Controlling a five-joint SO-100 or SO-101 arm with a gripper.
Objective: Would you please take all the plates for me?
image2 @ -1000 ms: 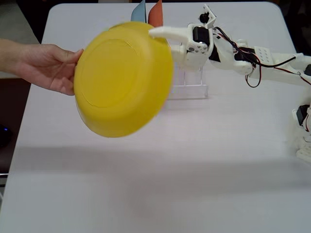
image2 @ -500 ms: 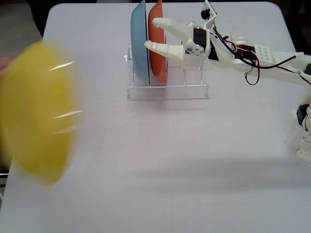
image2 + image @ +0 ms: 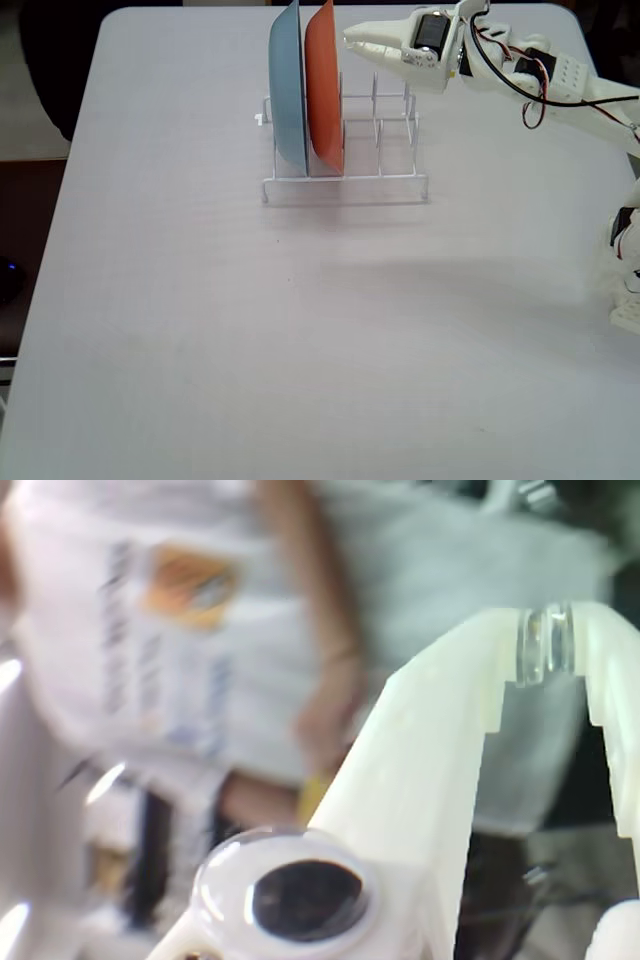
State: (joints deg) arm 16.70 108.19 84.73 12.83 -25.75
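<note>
Two plates stand on edge in the left slots of the white wire rack (image 3: pixel 380 180): a light blue plate (image 3: pixel 287 90) and, just right of it, an orange-red plate (image 3: pixel 324 85). In the fixed view my gripper (image 3: pixel 350 41) hovers above the rack's empty slots, its tips just right of the orange-red plate's upper rim and apart from it. The jaws are shut with nothing between them. The wrist view shows the white fingers (image 3: pixel 430 780) meeting at the tips of the gripper (image 3: pixel 547 640), with only a blurred background behind.
The rack stands at the back middle of a pale table (image 3: pixel 300 330). The arm (image 3: pixel 560 80) reaches in from the right edge. A blurred person (image 3: pixel 200 630) fills the wrist view's background.
The hand has carried the yellow plate off to the left and out of view. My gripper has shut and come down toward the back, above the rack.
</note>
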